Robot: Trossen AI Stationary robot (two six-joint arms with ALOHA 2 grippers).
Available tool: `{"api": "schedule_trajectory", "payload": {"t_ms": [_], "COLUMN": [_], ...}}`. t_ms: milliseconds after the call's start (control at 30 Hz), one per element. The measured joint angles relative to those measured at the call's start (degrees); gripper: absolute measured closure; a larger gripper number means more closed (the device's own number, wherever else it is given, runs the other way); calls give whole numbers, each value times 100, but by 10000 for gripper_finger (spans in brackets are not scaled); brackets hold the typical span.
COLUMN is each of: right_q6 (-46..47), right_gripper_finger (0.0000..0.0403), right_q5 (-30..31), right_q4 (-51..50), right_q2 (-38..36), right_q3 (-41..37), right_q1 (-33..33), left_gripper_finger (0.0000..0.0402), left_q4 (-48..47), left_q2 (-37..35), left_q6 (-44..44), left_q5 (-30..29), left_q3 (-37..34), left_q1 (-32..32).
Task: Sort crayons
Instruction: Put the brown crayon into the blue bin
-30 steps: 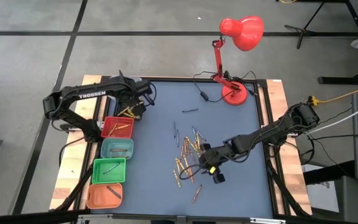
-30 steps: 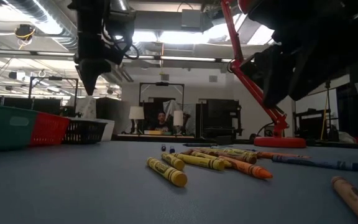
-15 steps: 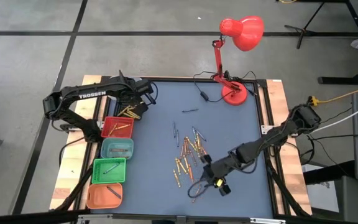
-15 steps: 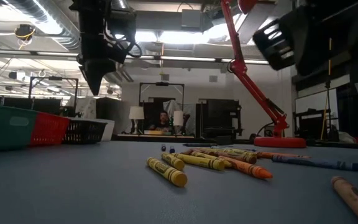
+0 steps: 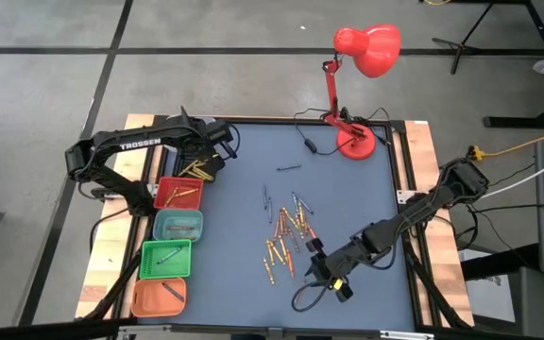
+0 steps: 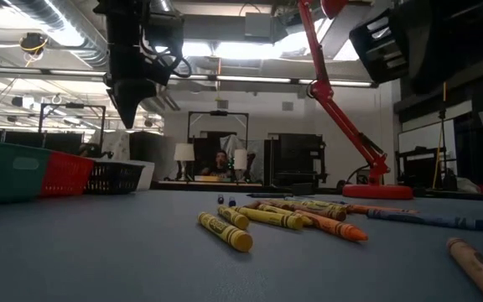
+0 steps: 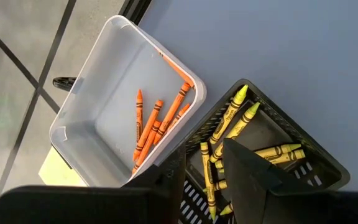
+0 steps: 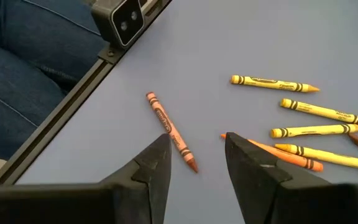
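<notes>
From overhead I see the left gripper (image 5: 208, 162) parked at the far left corner of the blue table (image 5: 348, 198), above a black bin (image 5: 196, 170) holding yellow crayons. The red bin (image 5: 178, 193), teal bin (image 5: 178, 225), green bin (image 5: 166, 259) and orange bin (image 5: 159, 297) run in a line down the left edge. The loose crayons (image 5: 284, 236) lie scattered mid-table, and the right gripper (image 5: 321, 271) hangs near their front end, close to the table's front edge. A red lamp (image 5: 359, 57) stands at the far side.

At table level the left gripper (image 6: 129, 105) hangs well clear of the surface, its tips pointing down; yellow and orange crayons (image 6: 267, 216) lie flat on the table, and one brownish crayon (image 6: 479, 267) sits apart at the right.

Through the left wrist camera I look down on a clear bin (image 7: 98, 118) with orange crayons inside, touching the black bin (image 7: 303, 149) of yellow ones — the fingers (image 7: 253, 165) stand apart with nothing between them.

Through the right wrist camera the fingers (image 8: 257, 165) are spread and empty, hovering over a single orange-brown crayon (image 8: 171, 132) that lies alone — the yellow crayons (image 8: 316, 121) are off to one side. A person's jeans-clad legs (image 8: 17, 68) show past the table edge.
</notes>
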Motion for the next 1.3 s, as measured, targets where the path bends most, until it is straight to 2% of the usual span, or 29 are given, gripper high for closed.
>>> {"api": "schedule_trajectory", "payload": {"t_ms": [233, 1000, 1300], "right_q6": [-1, -17, -17], "right_gripper_finger": [253, 253, 254], "right_q5": [0, -17, -10], "right_q4": [30, 885, 996], "right_q2": [37, 1477, 1672], "right_q3": [-1, -4, 17], "right_q1": [3, 2, 2], "left_gripper_finger": [311, 311, 311], "left_q4": [-2, 3, 25], "left_q2": [0, 2, 2], "left_q6": [1, 0, 0], "left_q5": [0, -1, 0], "left_q3": [0, 2, 2], "left_q1": [0, -2, -2]}}
